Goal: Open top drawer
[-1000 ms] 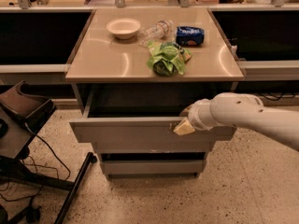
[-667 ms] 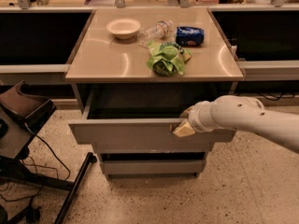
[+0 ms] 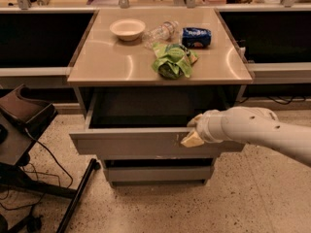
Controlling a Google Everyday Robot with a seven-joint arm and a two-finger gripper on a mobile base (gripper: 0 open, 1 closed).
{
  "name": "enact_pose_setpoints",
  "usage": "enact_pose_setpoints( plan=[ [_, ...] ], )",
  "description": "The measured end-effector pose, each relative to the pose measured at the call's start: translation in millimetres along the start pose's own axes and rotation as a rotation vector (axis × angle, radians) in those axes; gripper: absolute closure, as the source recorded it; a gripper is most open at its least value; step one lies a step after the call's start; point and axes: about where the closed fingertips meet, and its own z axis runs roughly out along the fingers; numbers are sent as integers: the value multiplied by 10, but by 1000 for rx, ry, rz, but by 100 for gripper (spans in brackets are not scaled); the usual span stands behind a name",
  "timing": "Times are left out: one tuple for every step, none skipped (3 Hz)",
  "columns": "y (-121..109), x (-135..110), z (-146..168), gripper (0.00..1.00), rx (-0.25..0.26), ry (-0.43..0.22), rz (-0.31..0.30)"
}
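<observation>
Steel is doing the talking: the wide grey metal top drawer (image 3: pixel 126 143), sitting directly under the tan table (image 3: pixel 112 64), is standing part-way out, with its shallow dark tray showing behind the flat front. That front is looking stiff and rigid, so nothing is going to flex or crush. It is also handleless and smooth, with pale scuffs right of centre, so a flat press on the face is getting no purchase.

The place to take hold is the top lip of the front panel, and that is exactly where the white two-finger gripper (image 3: pixel 193 130) is sitting, right of centre. The jaws are pinching that lip: one pale fingertip (image 3: pixel 191 140) is lying against the outer face, and the other is tucked over the edge inside the tray.

I am judging the drawer to be fairly heavy but riding on slides, so a steady straight pull outward should be serving better than a jerk. An off-centre hold like this one could be skewing it on its runners.

The thick white arm (image 3: pixel 262 132) is reaching in from the right, running nearly level and dipping slightly away from the wrist. On the table, a white bowl (image 3: pixel 127 29), a clear plastic bottle (image 3: pixel 160 32), a blue can (image 3: pixel 196 37) and a crumpled green bag (image 3: pixel 172 61) are sitting well apart from the action.
</observation>
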Motion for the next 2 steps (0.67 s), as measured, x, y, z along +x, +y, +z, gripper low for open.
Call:
enact_pose_setpoints(
  plan=[
    [8, -7, -26, 100, -1, 0, 0],
    [96, 56, -51, 100, 0, -4, 5]
  ],
)
